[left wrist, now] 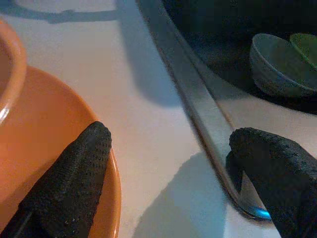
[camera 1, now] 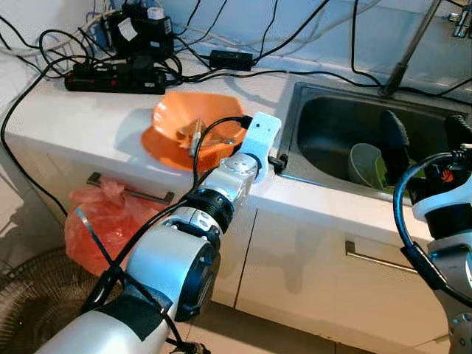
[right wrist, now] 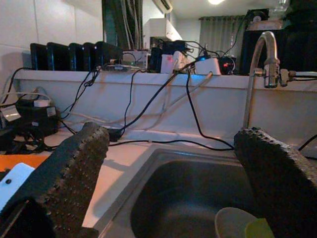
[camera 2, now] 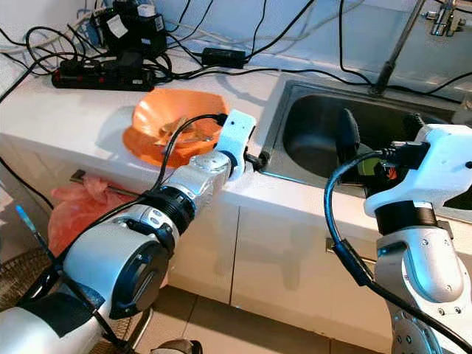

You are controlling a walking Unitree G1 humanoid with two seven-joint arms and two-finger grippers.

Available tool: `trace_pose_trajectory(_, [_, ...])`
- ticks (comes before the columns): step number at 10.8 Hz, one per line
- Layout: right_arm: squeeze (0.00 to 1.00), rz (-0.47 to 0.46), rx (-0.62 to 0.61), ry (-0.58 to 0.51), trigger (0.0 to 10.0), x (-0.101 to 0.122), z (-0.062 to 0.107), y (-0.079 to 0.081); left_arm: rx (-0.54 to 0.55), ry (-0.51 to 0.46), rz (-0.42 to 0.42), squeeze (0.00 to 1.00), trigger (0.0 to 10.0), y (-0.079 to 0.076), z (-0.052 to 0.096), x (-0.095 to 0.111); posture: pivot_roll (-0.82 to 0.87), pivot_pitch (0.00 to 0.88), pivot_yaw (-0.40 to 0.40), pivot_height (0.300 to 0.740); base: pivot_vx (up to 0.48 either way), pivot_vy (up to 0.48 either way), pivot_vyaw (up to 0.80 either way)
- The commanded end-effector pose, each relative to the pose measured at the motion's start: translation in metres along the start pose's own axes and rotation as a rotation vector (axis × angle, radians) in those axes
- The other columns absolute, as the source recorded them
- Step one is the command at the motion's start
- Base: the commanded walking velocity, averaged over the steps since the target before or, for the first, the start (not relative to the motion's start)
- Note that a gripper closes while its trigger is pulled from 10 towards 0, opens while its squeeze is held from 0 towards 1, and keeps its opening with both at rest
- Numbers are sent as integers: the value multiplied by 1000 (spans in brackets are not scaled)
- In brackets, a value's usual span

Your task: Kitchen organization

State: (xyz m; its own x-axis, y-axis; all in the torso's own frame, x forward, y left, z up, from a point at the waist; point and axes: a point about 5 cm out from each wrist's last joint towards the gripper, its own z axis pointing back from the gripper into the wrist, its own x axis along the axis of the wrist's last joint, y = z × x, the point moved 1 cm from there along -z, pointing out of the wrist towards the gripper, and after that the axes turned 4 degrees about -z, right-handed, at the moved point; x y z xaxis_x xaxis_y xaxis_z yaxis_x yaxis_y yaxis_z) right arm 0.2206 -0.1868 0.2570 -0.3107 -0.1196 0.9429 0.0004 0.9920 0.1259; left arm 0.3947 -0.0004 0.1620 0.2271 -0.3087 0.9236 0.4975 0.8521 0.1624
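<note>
An orange plate (camera 1: 158, 141) carrying an orange bowl (camera 1: 193, 118) sits on the white counter, left of the steel sink (camera 1: 324, 122). A pale bowl (camera 1: 363, 164) with a green piece (left wrist: 304, 47) beside it lies in the sink basin. My left gripper (left wrist: 173, 183) hovers low over the counter, open and holding nothing. One of its fingers (left wrist: 74, 178) is over the plate's rim and the other is over the sink's edge. My right gripper (camera 2: 380, 133) hangs open above the basin, also holding nothing, with the pale bowl (right wrist: 233, 223) below it.
A black power strip (camera 1: 114, 77) with adapters and many cables runs along the back of the counter. The faucet (right wrist: 265, 44) rises behind the sink. A red plastic bag (camera 1: 103, 221) hangs from a cabinet handle (camera 1: 129, 193) below the counter.
</note>
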Motion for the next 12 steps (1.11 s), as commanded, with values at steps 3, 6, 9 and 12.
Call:
trace_pose_trajectory(3, [0,5,-19,-9,10000,3,2,-2,-119,-21,-24,0,10000,-39,-2,12,14,0,-24,740,0,0,0])
trace_pose_trajectory(6, [0,5,-23,-10,10000,3,2,-2,-160,-82,-35,0,10000,-51,-2,25,11,0,-24,740,0,0,0])
trace_pose_trajectory(9, [0,4,-24,-14,10000,3,0,-3,-124,-247,-87,0,10000,-39,2,52,24,0,-33,740,0,0,0])
trace_pose_trajectory(12, [0,6,-17,-19,10000,4,-3,-4,-72,-373,-87,0,10000,-26,8,71,30,0,-43,740,0,0,0])
